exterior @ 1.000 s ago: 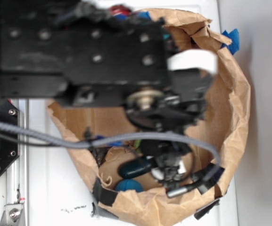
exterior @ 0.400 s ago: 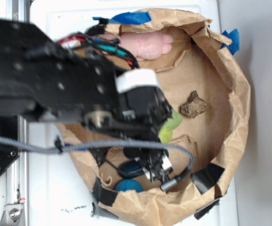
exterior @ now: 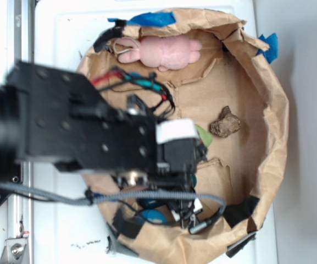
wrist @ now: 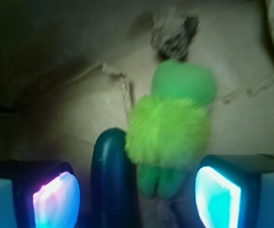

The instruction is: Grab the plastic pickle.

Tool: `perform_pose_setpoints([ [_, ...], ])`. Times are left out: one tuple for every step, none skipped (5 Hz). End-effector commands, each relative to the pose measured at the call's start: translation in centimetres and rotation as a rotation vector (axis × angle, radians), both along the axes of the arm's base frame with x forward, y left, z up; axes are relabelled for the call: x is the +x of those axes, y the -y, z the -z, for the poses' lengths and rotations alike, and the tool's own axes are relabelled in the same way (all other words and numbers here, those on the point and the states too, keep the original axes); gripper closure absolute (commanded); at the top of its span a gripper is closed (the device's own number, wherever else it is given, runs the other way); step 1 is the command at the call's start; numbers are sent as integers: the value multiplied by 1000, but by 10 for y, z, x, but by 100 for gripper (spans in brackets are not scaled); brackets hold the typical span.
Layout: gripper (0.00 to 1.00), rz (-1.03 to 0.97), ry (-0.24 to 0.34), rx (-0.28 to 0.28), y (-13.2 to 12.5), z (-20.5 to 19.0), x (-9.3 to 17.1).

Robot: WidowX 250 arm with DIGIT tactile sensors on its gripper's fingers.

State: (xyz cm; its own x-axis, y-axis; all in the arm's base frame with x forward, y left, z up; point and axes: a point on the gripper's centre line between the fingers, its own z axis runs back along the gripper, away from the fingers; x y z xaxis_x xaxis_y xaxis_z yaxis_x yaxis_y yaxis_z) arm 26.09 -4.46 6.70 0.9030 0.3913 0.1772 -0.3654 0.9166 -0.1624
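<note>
The plastic pickle (wrist: 112,180) is dark green, glossy and smooth, and lies lengthwise between my two lit fingers in the wrist view, closer to the left one. A fuzzy yellow-green plush toy (wrist: 172,130) lies right beside it, also between the fingers. My gripper (wrist: 137,197) is open, with a gap on both sides of the pickle. In the exterior view the gripper (exterior: 187,212) is low inside the brown paper bag (exterior: 268,99), and only a sliver of the pickle (exterior: 147,203) shows under the arm.
A pink plush toy (exterior: 163,52) lies at the bag's far side. A brown lump (exterior: 224,123) sits mid-right, and it shows in the wrist view (wrist: 172,33). A teal ball (exterior: 151,215) sits near the bag's front wall. The arm covers the bag's left half.
The arm has swung left and down across the bag, uncovering the pink toy and brown lump. The gripper stays over the pickle near the bag's front.
</note>
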Motion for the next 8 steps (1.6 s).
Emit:
perform_pose_setpoints([
  [0,71,-98,94,4,27,-8],
  [0,68,-134,113,-1,34,-8],
  [56,34,-150,100,-4,35,-2],
  [100,35,-147,101,-4,31,4],
  [100,40,-148,92,-4,29,8],
  [100,62,-173,81,-5,19,9],
  [100,80,-196,75,-6,0,10],
  [100,85,-164,125,-12,-38,17],
])
